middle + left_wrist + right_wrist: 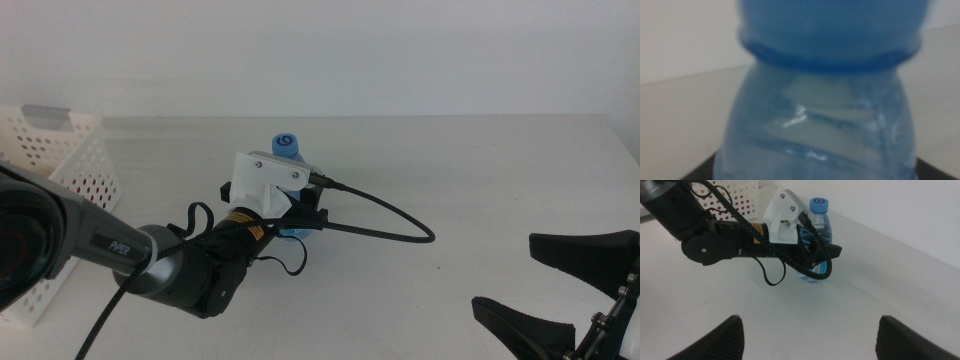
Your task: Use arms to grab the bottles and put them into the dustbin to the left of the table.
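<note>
Bright, even, soft light; faint shadows on the white table point(480, 160). Middle and right wrist views sharp; left wrist view blurred, bottle point(820, 100) far too close.

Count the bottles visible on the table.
1: a blue-capped water bottle stands mid-table, between the left gripper's fingers. Others may be hidden behind that arm.

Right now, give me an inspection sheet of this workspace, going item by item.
Surface: white table, bare where visible.
Job's things: one blue-capped water bottle standing upright; white perforated dustbin at the table's left edge.
Clutter: nothing seen.
Grippers: left gripper around the bottle's body, jaw state unclear; right gripper open, waiting near the front edge.
Cables: black cable loops from the left arm's wrist across the table.
Surroundings: plain white wall behind.
</note>
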Robot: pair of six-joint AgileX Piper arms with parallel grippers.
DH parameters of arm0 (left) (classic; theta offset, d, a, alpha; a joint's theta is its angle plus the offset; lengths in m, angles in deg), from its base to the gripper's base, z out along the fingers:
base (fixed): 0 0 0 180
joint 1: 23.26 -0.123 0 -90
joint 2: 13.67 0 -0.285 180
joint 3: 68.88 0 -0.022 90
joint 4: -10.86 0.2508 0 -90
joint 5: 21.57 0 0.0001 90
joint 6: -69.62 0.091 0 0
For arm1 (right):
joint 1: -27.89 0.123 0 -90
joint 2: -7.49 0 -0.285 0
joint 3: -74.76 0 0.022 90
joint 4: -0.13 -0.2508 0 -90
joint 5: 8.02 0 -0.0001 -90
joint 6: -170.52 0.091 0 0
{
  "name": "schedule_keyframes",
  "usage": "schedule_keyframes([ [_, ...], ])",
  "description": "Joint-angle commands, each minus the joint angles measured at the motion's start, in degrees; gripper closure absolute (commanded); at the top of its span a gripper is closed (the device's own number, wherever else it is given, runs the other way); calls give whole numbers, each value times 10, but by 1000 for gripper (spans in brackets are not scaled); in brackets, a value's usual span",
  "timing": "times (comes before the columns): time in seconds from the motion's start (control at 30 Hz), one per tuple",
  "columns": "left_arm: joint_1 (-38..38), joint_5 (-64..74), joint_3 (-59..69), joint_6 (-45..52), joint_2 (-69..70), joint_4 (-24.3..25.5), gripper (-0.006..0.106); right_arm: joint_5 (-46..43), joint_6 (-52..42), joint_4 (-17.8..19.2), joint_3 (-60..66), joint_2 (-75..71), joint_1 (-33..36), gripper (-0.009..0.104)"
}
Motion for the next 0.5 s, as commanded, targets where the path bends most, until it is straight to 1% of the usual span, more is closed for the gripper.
schedule_keyframes([
  [0.0, -3, -33, -6, -9, 39, -9, 57, -39, -7, 4, -14, -3, 1, 26],
  [0.03, -3, -24, 0, -8, 50, -10, 67, -39, -7, 4, -14, -3, 1, 26],
  [0.07, -3, -14, 6, -4, 61, -10, 73, -39, -7, 4, -14, -3, 1, 26],
  [0.1, -3, 0, 15, 5, 77, -11, 79, -39, -7, 4, -14, -3, 1, 26],
  [0.13, -3, 16, 24, 17, 95, -11, 83, -39, -7, 4, -14, -3, 1, 26],
  [0.23, -3, 81, 46, 49, 149, -11, 83, -39, -7, 4, -14, -3, 1, 26],
  [0.47, -4, 260, 72, 49, 297, -12, 81, -39, -7, 4, -14, -3, 1, 26],
])
